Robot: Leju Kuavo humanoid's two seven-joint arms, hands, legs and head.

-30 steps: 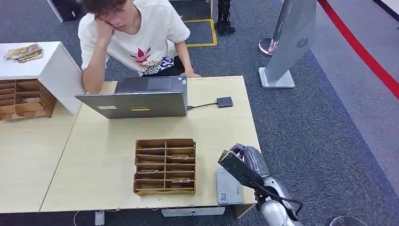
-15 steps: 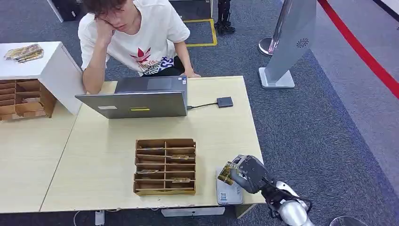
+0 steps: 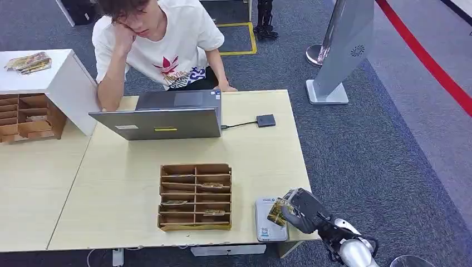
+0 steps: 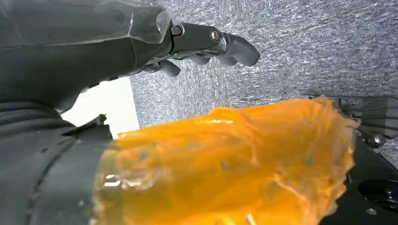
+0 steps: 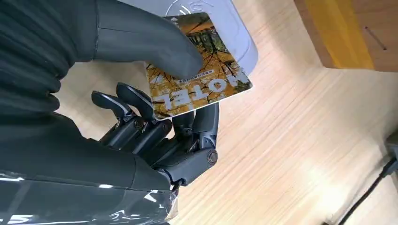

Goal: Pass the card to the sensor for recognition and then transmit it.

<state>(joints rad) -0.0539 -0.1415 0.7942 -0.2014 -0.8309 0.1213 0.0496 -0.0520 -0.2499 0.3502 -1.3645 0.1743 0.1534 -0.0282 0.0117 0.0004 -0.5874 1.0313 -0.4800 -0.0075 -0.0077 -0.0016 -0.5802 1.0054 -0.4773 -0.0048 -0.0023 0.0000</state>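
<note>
My right hand (image 3: pixel 305 214) pinches a yellow-leaf hotel card (image 3: pixel 276 211) between the thumb and the fingers, at the table's front right corner. The card hangs tilted just over the grey sensor pad (image 3: pixel 266 227), which lies flat near the table edge. In the right wrist view the thumb (image 5: pixel 159 51) presses on the card (image 5: pixel 206 84), and the sensor pad (image 5: pixel 230 33) sits right behind it; whether card and pad touch I cannot tell. My left hand (image 4: pixel 94 51) hangs over grey carpet with its fingers (image 4: pixel 225 44) loosely apart, holding nothing.
A wooden slotted card box (image 3: pixel 195 196) stands left of the sensor. Further back an open laptop (image 3: pixel 161 119) is cabled to a small black device (image 3: pixel 266 120). A person (image 3: pixel 158 44) sits behind it. A white cabinet (image 3: pixel 50 83) stands at the left.
My right hand has come down and back toward the table's front edge with the card, which now hangs low over the sensor pad. Nothing else moved.
</note>
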